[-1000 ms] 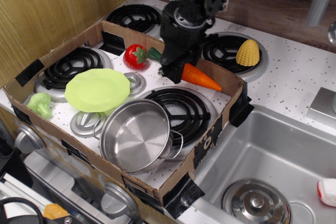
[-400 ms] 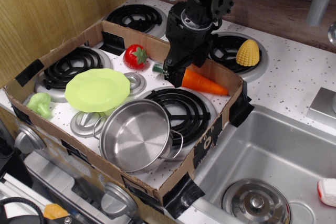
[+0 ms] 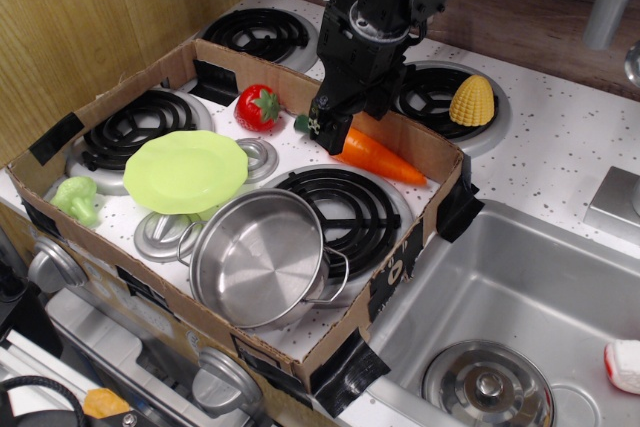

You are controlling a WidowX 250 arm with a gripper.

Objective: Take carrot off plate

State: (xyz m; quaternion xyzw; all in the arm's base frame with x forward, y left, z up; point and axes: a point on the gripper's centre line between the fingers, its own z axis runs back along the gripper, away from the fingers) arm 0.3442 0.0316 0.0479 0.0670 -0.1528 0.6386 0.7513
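One carrot point(image 3: 378, 156), tip toward lower right, stem in closed hand point(image 3: 327, 130).

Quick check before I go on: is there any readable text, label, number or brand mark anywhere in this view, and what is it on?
No text can be read for certain.
Cardboard box: a dark printed mark on the front right wall, cut off and not readable.
Gripper: a small pale marking on the finger near the carrot, too small to read.
Plate, steel pot, corn cob: no markings visible.
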